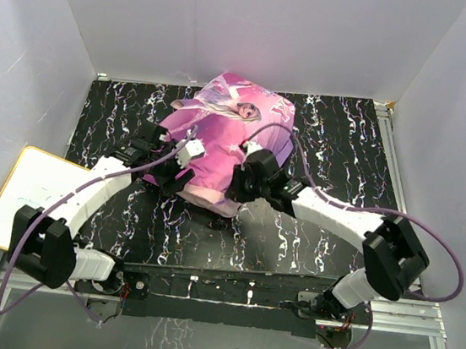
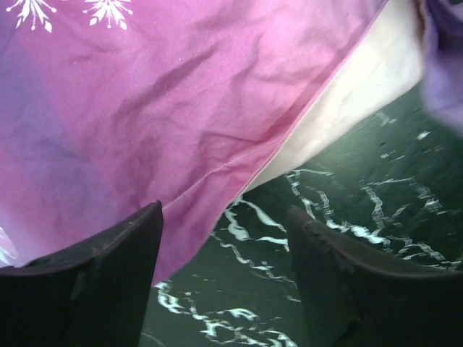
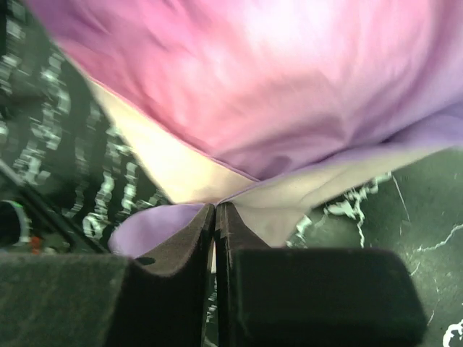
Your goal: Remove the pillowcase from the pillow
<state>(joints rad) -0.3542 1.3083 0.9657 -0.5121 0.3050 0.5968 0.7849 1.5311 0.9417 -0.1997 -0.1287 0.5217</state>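
Observation:
The pink-purple pillowcase with the princess print lies bunched over the pillow at the table's centre. A strip of the cream pillow shows under the case's hem in the left wrist view, and also in the right wrist view. My left gripper is at the case's near-left edge; its jaws stand wide apart over bare table, with the pink hem beside the left finger. My right gripper is at the near-right edge, shut on a fold of the pillowcase.
The black marbled table is boxed in by white walls at the back and sides. A white board with a yellow rim lies at the left edge, beside the left arm. Purple cables loop over both arms.

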